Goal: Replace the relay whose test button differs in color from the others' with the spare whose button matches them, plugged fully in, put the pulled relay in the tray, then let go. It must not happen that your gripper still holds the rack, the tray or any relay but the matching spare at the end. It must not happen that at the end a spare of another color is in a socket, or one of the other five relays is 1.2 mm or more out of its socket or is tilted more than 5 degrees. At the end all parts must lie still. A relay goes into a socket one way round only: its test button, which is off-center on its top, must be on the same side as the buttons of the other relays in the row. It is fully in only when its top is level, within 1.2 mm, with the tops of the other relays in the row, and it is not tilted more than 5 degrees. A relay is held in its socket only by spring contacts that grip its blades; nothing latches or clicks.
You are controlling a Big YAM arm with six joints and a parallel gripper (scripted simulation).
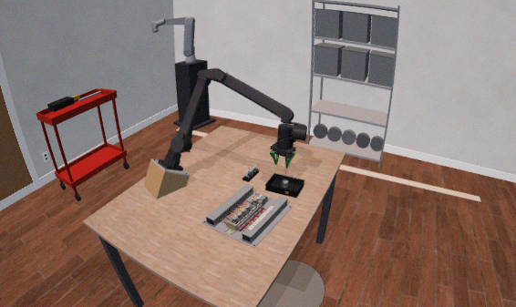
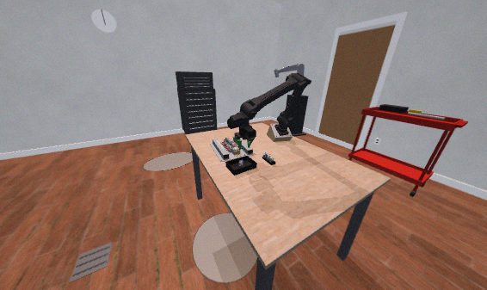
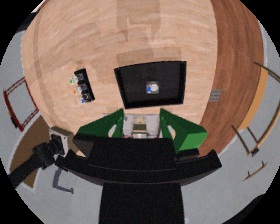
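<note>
My gripper (image 1: 282, 158) hangs open and empty above the black tray (image 1: 280, 185), clear of it; it also shows in the exterior view (image 2: 243, 140) and the wrist view (image 3: 141, 124). A pulled relay (image 1: 283, 182) (image 3: 151, 87) lies inside the tray, seen in the wrist view as a small pale block with a blue spot. The spare relays sit on a small black stand (image 1: 251, 172) left of the tray, also in the wrist view (image 3: 83, 84). The relay row sits in the grey panel (image 1: 247, 211) nearer the table front; button colours are too small to tell.
The arm's tan base block (image 1: 165, 179) stands at the table's left. A red cart (image 1: 82, 135) is at the left wall, a metal shelf (image 1: 353, 76) behind the table, and a round mat on the floor by the table's front edge.
</note>
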